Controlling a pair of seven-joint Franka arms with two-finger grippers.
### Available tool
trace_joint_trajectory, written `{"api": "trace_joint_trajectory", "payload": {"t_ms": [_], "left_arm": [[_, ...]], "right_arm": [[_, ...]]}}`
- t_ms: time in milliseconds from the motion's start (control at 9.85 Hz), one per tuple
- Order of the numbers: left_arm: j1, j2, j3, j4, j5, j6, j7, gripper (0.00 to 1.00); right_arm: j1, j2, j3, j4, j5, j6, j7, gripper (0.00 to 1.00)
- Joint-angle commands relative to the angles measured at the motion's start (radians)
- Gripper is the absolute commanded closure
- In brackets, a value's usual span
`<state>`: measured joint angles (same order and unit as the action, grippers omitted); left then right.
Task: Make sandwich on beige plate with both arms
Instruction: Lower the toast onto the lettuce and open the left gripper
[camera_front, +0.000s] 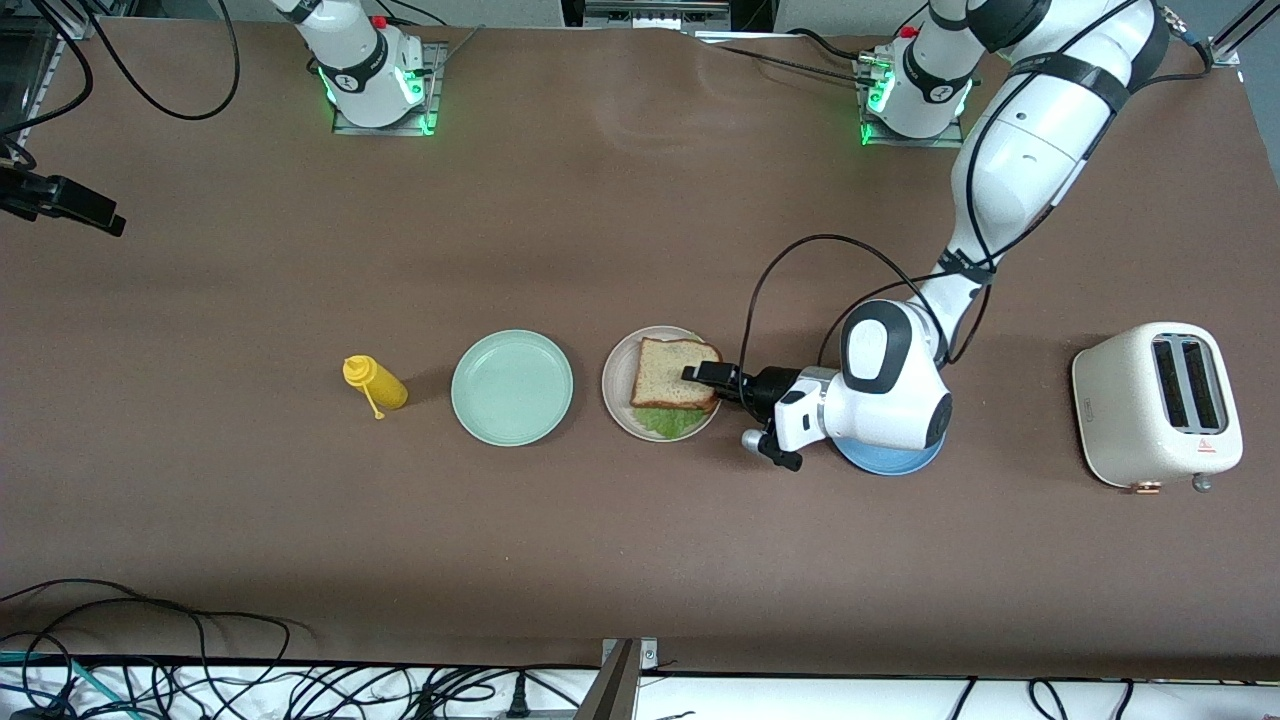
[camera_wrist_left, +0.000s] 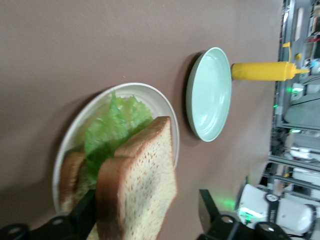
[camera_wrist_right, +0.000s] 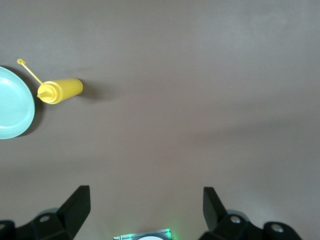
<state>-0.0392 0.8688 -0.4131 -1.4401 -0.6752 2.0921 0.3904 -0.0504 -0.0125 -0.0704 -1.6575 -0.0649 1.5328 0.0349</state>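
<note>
White bread with a brown crust tops the sandwich (camera_front: 676, 374), which sits on the beige plate (camera_front: 616, 385) near the middle of the table, with green lettuce showing at the edge nearer the front camera. In the left wrist view the top slice (camera_wrist_left: 142, 187) stands tilted, leaning on the lettuce (camera_wrist_left: 114, 125) and the lower slice (camera_wrist_left: 71, 172) rather than lying flat.

Left gripper (camera_front: 716, 378) is at the plate's edge toward the left arm's end of the table. Its fingers are spread: one finger (camera_wrist_left: 82, 212) is against the crust, the other (camera_wrist_left: 208, 207) is clear of the bread. I judge the step in hand to be the release of the top slice, the last part of assembly.

Next move, in my judgement: draw the gripper back level and away from the plate without dragging the crust, then check that the slice has settled square over the lettuce.

Right gripper (camera_wrist_right: 145, 210) waits over bare table near its own base, fingers wide apart, holding nothing.

Not established: whether the slice will fall flat or stay propped. The blue plate (camera_front: 890, 460) is largely covered by the left arm's wrist. The right arm is cut off at the top of the front view. Also present: mint-green plate (camera_front: 512, 387), yellow squeeze bottle (camera_front: 376, 382), toaster (camera_front: 1157, 403).
</note>
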Motion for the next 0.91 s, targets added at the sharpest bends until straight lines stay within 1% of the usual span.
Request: {"api": "trace_joint_trajectory", "payload": {"t_ms": [0,101,203,507,710,812], "left_arm": [[0.018,-0.072,0.007,-0.014,0.138,-0.044,-0.017,0.00],[0.030,-0.102,0.007,-0.017,0.187,-0.064,-0.034,0.00],[0.039,-0.140,0.007,-0.020,0.244,-0.119,-0.076,0.00],[0.068,-0.307,0.007,-0.019,0.477,-0.350,-0.307,0.00],[0.129,-0.425,0.007,-0.019,0.595,-0.450,-0.343,0.00],[0.190,-0.479,0.007,-0.020,0.644,-0.464,-0.358,0.00]], "right_arm": [[-0.006,0.017,-0.008,0.038,0.022,-0.013,-0.041,0.00],[-0.005,0.017,-0.005,0.039,0.022,-0.020,-0.040,0.00],[-0.005,0.019,-0.003,0.038,0.023,-0.020,-0.040,0.00],[-0.002,0.029,0.000,0.039,0.022,-0.020,-0.036,0.00],[0.001,0.029,0.001,0.039,0.022,-0.020,-0.023,0.00],[0.004,0.029,0.003,0.039,0.022,-0.020,-0.024,0.00]]}}
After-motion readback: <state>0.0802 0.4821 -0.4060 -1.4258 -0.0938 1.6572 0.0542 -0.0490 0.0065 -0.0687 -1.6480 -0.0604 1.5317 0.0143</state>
